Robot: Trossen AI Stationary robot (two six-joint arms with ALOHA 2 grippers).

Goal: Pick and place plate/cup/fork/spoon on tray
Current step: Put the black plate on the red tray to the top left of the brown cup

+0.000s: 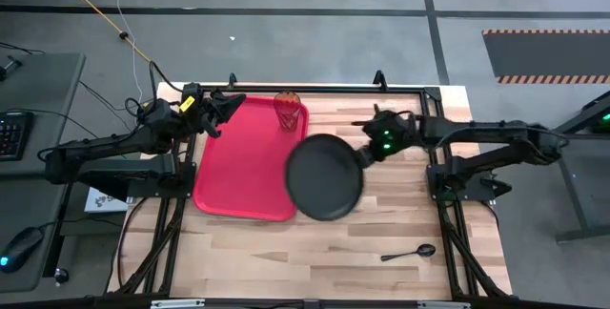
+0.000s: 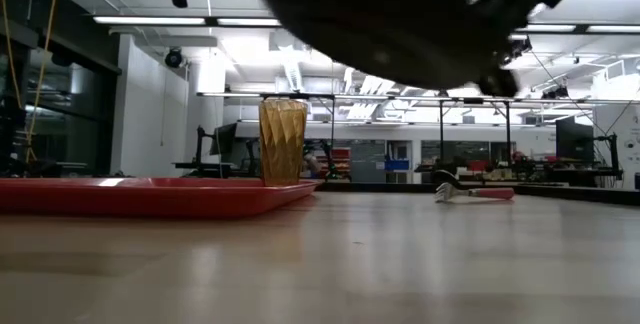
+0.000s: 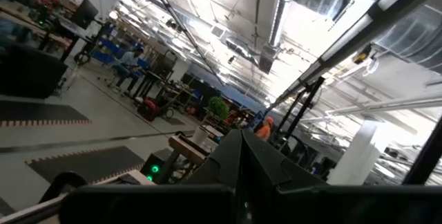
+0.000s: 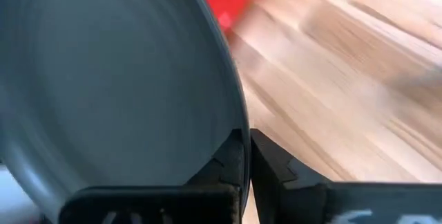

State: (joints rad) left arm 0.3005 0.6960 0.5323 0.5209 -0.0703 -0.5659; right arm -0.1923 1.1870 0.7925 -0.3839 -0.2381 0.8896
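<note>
The dark plate is lifted over the table, overlapping the right edge of the red tray. My right gripper is shut on its rim. In the low view the plate hangs high and tilted. The amber cup stands upright in the tray's far right corner. The spoon lies on the table near the front right. A slim reddish fork lies flat on the table in the low view; the high view hides it. My left gripper is shut and empty over the tray's far left corner. My right gripper pinches the plate's raised rim between its two fingers, at the plate's far right side. One finger lies on the plate's inner face and the other on its outer face. The fingers come from the table's right. The plate is lifted clear and tilted.
Bare wooden table lies to the right of the tray and toward the near edge. Most of the tray's floor is bare. The low view shows the tray's rim and the room beyond.
</note>
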